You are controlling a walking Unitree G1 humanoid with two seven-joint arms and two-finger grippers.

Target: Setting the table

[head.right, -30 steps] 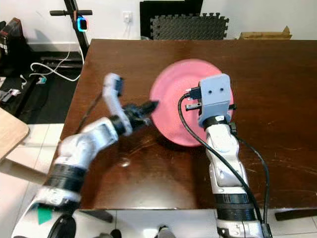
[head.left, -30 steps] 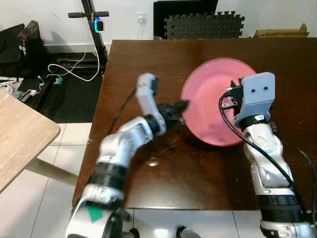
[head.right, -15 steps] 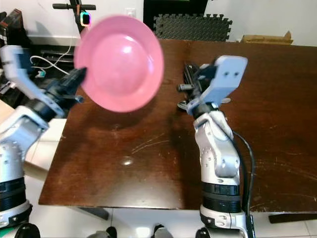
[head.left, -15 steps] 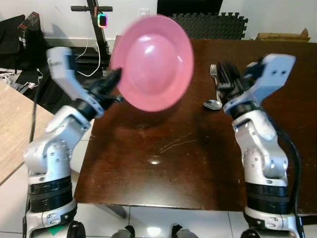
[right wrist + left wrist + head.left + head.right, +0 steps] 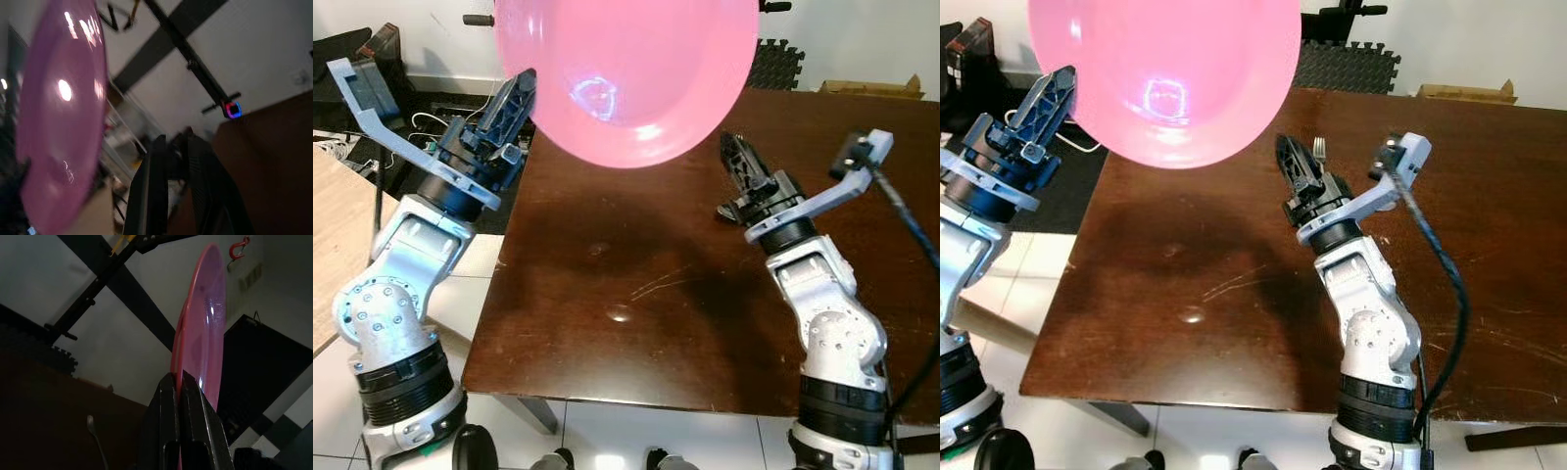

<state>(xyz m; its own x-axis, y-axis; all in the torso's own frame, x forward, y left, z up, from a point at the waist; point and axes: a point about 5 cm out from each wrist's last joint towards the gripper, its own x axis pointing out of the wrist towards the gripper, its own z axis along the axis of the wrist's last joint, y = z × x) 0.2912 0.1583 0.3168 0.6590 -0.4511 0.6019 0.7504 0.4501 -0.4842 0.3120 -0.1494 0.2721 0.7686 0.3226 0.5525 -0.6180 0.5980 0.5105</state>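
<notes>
Nearest the camera, the dark wooden table [image 5: 636, 323] spread out below both raised arms, its glossy top marked with pale scratches. The left gripper [image 5: 514, 103] was lifted high at the table's left edge, its two black fingers [image 5: 183, 431] pressed together on the rim of the pink plate [image 5: 626, 69]. The plate was off the table and held up in the air close to the head camera, well above the table's far-left part. It stood nearly on edge rather than flat: in the head views its broad round face was turned toward the camera, with a window reflection on the glossy surface, while in the left wrist view it appeared edge-on as a thin pink sliver running upward from the fingertips, so its plane ran in line with the gripper's fingers.

To the right, the right gripper [image 5: 736, 162] was raised above the middle of the table, apart from the plate and holding nothing; its fingers [image 5: 151, 196] stood slightly apart with a narrow gap between them, pointing up and toward the plate's side.

Farther back on the table, just behind the right gripper, the tines of a fork [image 5: 1318, 148] showed. Beyond the table's far edge lay black foam mats [image 5: 1347, 69] against the white wall, and a cardboard box [image 5: 1464, 93] sat to their right.
</notes>
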